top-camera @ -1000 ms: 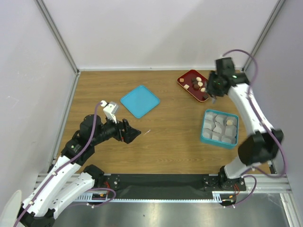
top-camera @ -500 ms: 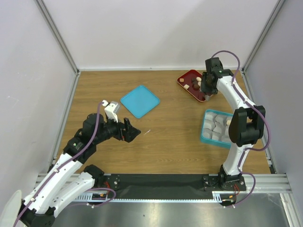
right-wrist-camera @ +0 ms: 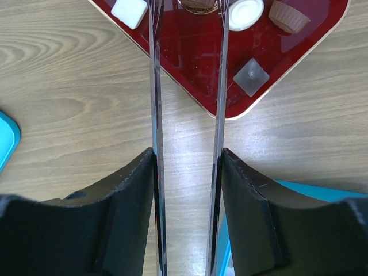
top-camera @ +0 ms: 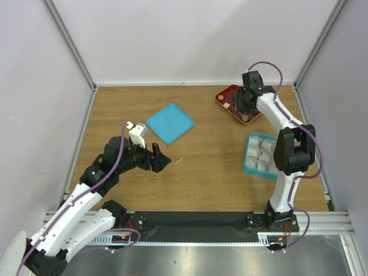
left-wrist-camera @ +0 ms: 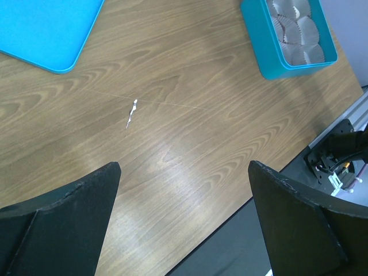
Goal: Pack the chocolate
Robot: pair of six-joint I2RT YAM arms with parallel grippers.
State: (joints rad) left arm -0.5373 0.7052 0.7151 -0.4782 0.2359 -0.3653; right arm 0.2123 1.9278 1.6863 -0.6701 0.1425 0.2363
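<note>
Fingers of the right gripper are standing partly apart, straddling a brown chocolate on the dark red tray without clamping it. More are lying on that tray, including a white square piece, a white round piece, a tan cup and a grey square piece. The left gripper is hovering fully open and empty above the wooden table, well apart from the teal box of paper cups.

No legible text, label or number anywhere (none on the teal box or red tray)
</note>
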